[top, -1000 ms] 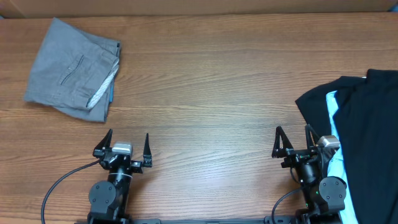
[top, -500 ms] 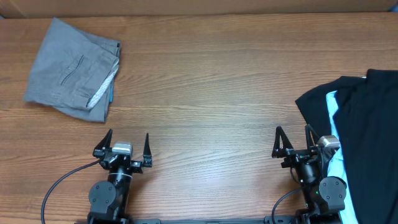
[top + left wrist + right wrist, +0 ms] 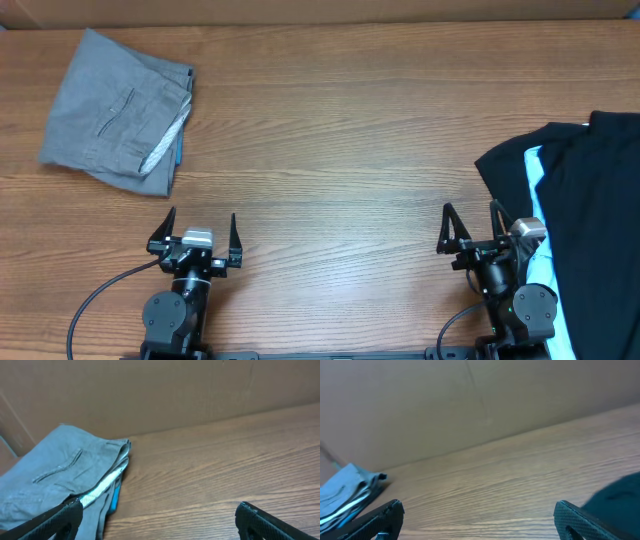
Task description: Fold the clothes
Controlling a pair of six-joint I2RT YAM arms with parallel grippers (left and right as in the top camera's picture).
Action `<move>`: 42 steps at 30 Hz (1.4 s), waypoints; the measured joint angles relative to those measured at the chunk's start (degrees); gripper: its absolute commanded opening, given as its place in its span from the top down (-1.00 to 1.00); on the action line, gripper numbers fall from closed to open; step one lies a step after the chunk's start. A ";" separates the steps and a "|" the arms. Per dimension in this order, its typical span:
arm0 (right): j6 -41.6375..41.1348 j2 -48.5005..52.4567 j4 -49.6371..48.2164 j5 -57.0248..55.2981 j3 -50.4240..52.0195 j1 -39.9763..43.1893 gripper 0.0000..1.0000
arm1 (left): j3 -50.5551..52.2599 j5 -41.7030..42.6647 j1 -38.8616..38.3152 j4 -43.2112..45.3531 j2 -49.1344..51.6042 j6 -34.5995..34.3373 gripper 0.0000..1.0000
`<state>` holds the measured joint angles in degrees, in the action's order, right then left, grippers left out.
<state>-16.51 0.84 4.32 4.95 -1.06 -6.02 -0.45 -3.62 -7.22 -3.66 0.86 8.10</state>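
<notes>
Folded grey trousers (image 3: pixel 118 112) lie at the table's far left, with a light blue edge showing under them; the left wrist view has the trousers (image 3: pixel 55 477) at its left. A black shirt (image 3: pixel 590 210) is heaped at the right edge, a strip of light blue tee (image 3: pixel 537 215) showing in it. My left gripper (image 3: pixel 197 229) stands open near the front edge, below and right of the trousers, holding nothing. My right gripper (image 3: pixel 471 227) is open too, just left of the black heap, nothing between its fingers. A corner of the black shirt (image 3: pixel 620 492) shows in the right wrist view.
A brown cardboard wall (image 3: pixel 165 395) runs along the table's back edge. Bare wooden tabletop (image 3: pixel 330 150) spans the middle between the two heaps. A black cable (image 3: pixel 95 295) trails from the left arm's base.
The left gripper has shifted very slightly to the left. Nothing else has moved.
</notes>
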 measured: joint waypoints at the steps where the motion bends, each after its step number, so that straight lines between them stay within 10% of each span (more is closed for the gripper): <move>1: 0.02 0.00 -0.35 1.09 0.00 0.00 -1.00 | -0.02 0.46 0.00 -0.20 0.00 0.09 -1.00; 19: -0.72 1.79 6.78 12.61 -9.14 0.00 -1.00 | -9.14 15.52 0.00 -0.52 2.23 -12.31 -1.00; 42: 7.58 64.22 54.99 13.09 -63.95 0.00 -1.00 | -63.47 15.67 0.00 -49.35 53.22 -10.49 -1.00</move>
<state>-8.93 65.06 59.31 18.04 -65.01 -6.02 -63.92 12.05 -7.22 -53.01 54.08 -2.39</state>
